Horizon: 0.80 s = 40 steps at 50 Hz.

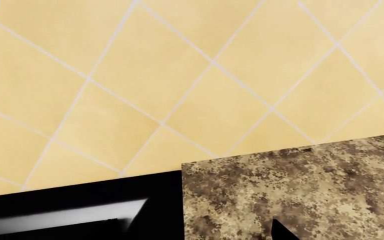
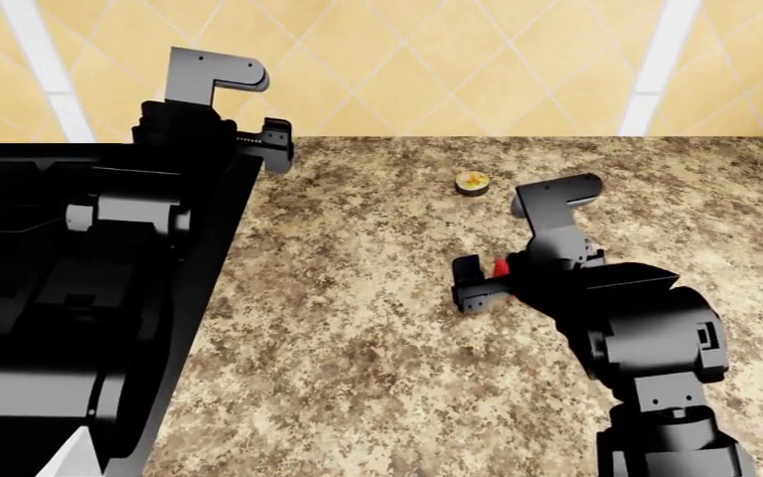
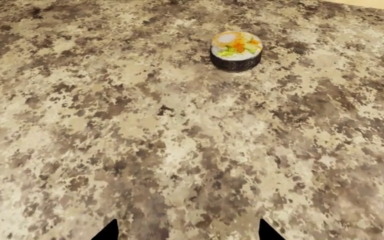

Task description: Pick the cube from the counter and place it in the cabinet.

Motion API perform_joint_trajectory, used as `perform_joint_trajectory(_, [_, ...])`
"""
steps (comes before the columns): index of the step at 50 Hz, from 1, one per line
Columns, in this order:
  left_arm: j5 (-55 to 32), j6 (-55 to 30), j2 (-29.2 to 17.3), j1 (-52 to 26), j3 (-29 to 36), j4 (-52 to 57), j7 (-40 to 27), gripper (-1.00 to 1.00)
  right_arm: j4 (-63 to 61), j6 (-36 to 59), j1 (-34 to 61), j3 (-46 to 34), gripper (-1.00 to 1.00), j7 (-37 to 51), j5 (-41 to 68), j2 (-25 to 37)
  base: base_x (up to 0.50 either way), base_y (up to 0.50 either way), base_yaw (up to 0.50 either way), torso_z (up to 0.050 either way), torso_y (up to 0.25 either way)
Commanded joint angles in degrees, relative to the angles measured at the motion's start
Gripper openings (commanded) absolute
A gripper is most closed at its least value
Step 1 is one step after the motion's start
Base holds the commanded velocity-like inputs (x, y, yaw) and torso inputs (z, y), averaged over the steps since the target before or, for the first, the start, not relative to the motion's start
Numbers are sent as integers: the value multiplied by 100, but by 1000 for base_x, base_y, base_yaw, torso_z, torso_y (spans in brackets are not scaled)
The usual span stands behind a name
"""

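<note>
The red cube [image 2: 497, 266] lies on the speckled granite counter [image 2: 355, 328], mostly hidden behind my right gripper [image 2: 477, 285], which hovers low right at it. In the right wrist view the right gripper [image 3: 186, 233] has its two dark fingertips [image 3: 269, 232] wide apart over bare counter [image 3: 145, 150], and the cube is out of that view. My left gripper [image 2: 275, 145] is raised at the counter's back left, beside the stove. In the left wrist view both fingertips show, set wide apart. The cabinet is out of view.
A small round yellow-topped, dark-rimmed disc [image 2: 472, 182] sits on the counter behind the right gripper, also in the right wrist view [image 3: 236, 50]. The black gas stove [image 2: 51, 288] fills the left side. A yellow tiled wall [image 2: 421, 70] stands behind the counter.
</note>
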Motion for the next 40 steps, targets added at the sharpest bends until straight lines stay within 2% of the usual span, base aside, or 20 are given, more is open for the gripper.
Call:
perform_joint_trajectory(1, [29, -2, 17, 88, -54, -5, -30, 100, -485, 109, -815, -23, 100, 11, -167, 326, 0, 0, 0, 0, 0])
perform_joint_trajectory(2, [31, 0, 15, 92, -62, -5, -30, 100, -442, 8, -842, -31, 100, 48, -202, 348, 0, 0, 0, 0, 0])
perform_joint_trajectory(3, [27, 1, 6, 90, -77, -5, -36, 100, -393, -53, -846, -67, -100, 54, -222, 371, 0, 0, 0, 0, 0])
perform_joint_trajectory(6, [7, -17, -36, 87, -137, -5, -69, 100, -321, -248, -830, -399, -100, 83, -375, 493, 0, 0, -2, 0, 0])
perform_joint_trajectory(13, [-3, -68, -96, 92, -241, -5, -157, 100, -671, -98, -781, -580, -100, 101, -454, 606, 0, 0, -3, 0, 0])
perform_joint_trajectory(23, [82, -156, -81, -37, -233, -4, -200, 100, -4042, 1816, -650, -197, -100, 57, -67, 949, 0, 0, 0, 0, 0])
perform_joint_trajectory(26, [106, -191, -57, -131, -211, -1, -210, 100, -4173, 1815, 70, 502, -100, 2423, 2511, 1917, 0, 0, 0, 0, 0])
perform_joint_trajectory(28, [117, -212, -32, -201, -193, 3, -211, 100, -4043, 1773, 786, 614, -100, 4141, 4230, 2202, 0, 0, 0, 0, 0])
perform_joint_trajectory(31, [128, -242, -11, -286, -175, 21, -202, 100, -4174, 922, 1876, -74, -100, 6720, 6808, 2721, 0, 0, 0, 0, 0])
perform_joint_trajectory(34, [129, -411, -14, -245, -166, 263, -200, 100, -4491, 298, 2603, -569, -100, 9144, 9386, 2901, 0, 0, 0, 0, 0])
perform_joint_trajectory(37, [114, -783, -49, -54, -170, 838, -201, 100, -4709, 25, 2944, -772, -100, 9439, 11877, 2838, 0, 0, 0, 0, 0])
perform_joint_trajectory(40, [97, -977, -68, 80, -169, 1159, -185, 100, -4960, 57, 3277, -1010, -100, 9676, 11693, 2584, 0, 0, 0, 0, 0])
